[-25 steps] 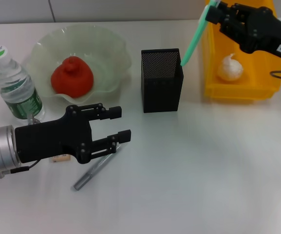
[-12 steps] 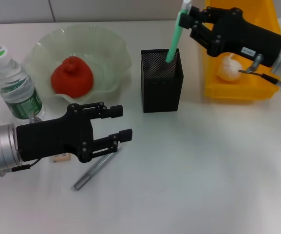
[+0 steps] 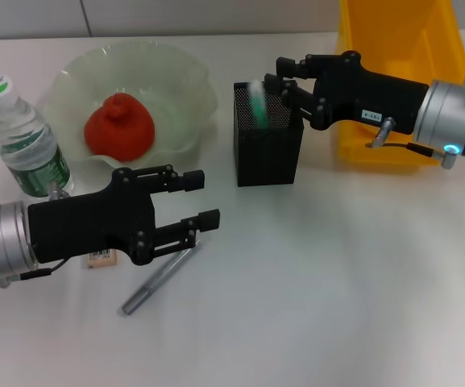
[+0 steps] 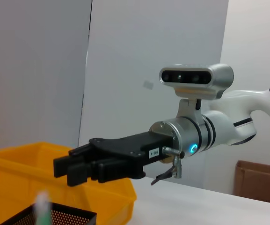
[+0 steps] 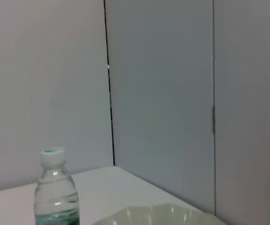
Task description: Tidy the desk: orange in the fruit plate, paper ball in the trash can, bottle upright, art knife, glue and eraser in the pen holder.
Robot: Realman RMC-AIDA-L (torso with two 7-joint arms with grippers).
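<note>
We are hovering the left gripper, fingers wide, beside the art knife, which is lying diagonally just beneath its fingertips.

Even bright overhead light, soft shadows, green stick motion-blurred

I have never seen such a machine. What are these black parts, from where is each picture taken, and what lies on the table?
The black parts are the two grippers of a robot. The head view looks down on the table; the other two come from cameras on its wrists.

The left gripper is open, hovering above the art knife. The right gripper is open above the pen holder, where a green stick now stands inside.

Also there: the orange in the fruit plate, the bottle upright, and the trash can. The left wrist view shows the right gripper from the side.
</note>
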